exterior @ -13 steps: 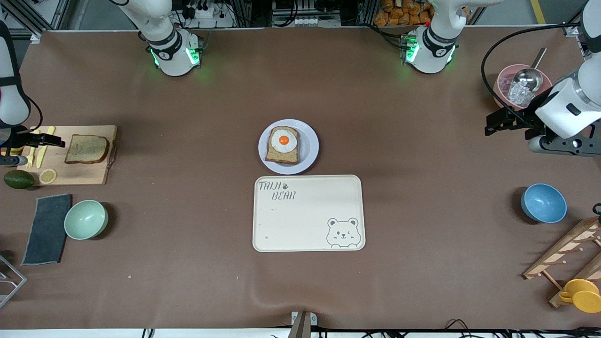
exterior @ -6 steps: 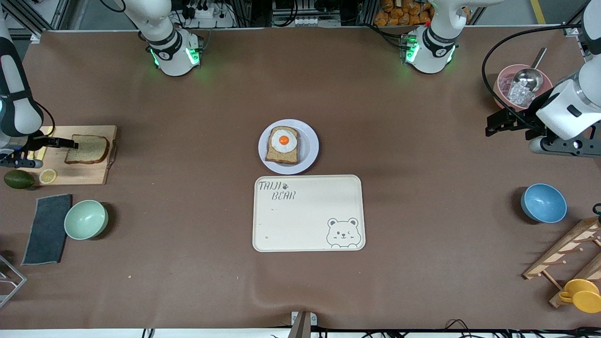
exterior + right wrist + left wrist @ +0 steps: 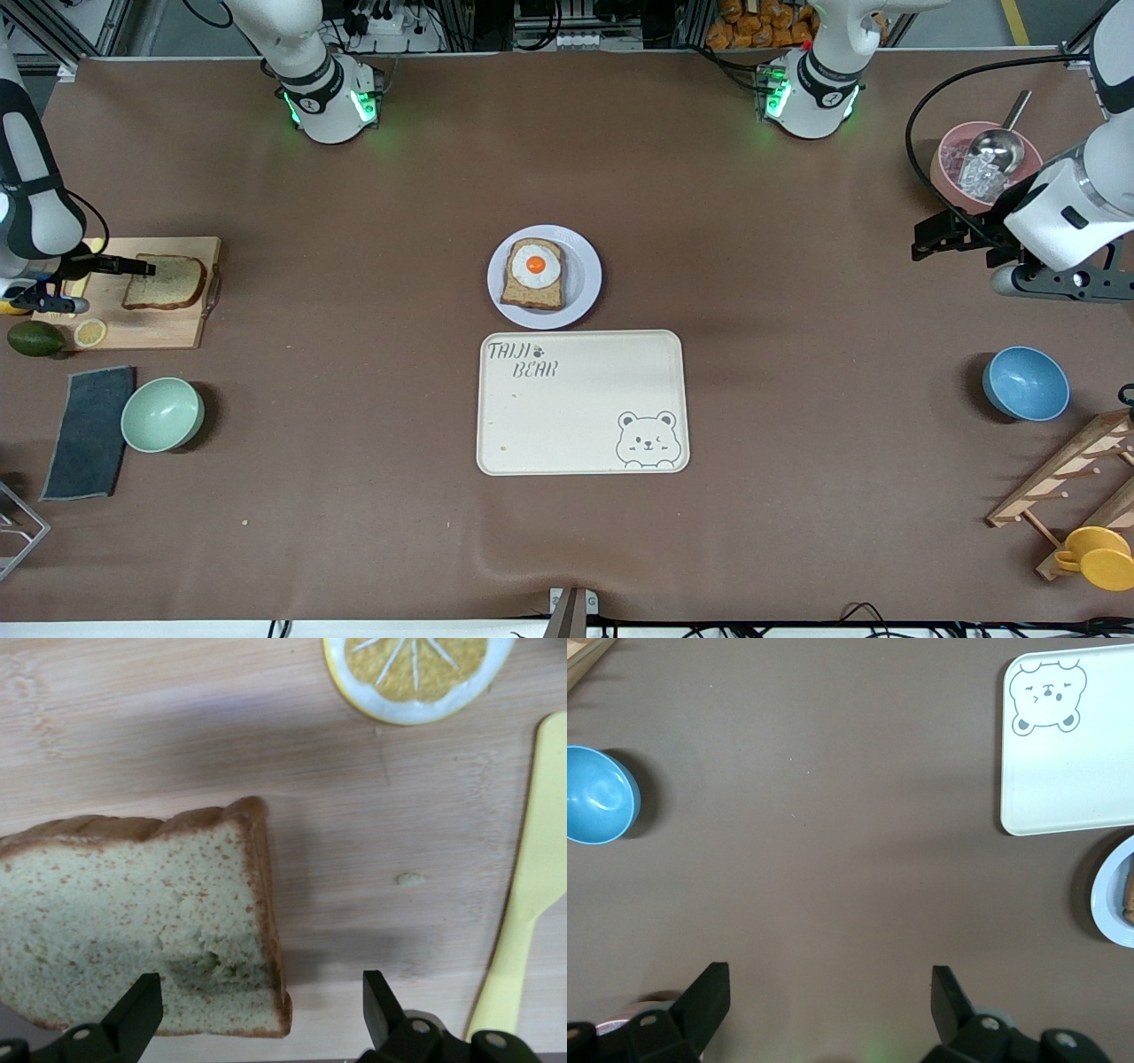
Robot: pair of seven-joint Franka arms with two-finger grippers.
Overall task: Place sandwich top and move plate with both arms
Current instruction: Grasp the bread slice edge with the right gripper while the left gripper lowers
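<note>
The sandwich top (image 3: 168, 282) lies flat on a wooden cutting board (image 3: 168, 323) at the right arm's end of the table. My right gripper (image 3: 133, 265) is open and empty, low over the slice's edge. In the right wrist view one fingertip is over the slice (image 3: 133, 921) and the other over bare board, with the gripper (image 3: 261, 1010) spanning the slice's crust corner. The plate (image 3: 585, 275) sits mid-table and bears a bread slice with a fried egg (image 3: 534, 273). My left gripper (image 3: 930, 239) is open and empty over bare table, and it waits (image 3: 831, 992).
The bear tray (image 3: 582, 403) lies next to the plate, nearer the front camera. A lemon slice (image 3: 89, 332), a yellow knife (image 3: 523, 904) and an avocado (image 3: 35, 338) are by the board. A green bowl (image 3: 162, 414), blue bowl (image 3: 1025, 383), pink bowl (image 3: 983, 164) and wooden rack (image 3: 1063, 478) stand at the ends.
My right gripper has moved along the cutting board toward the plain slice and now reaches its edge. The left arm has shifted only slightly.
</note>
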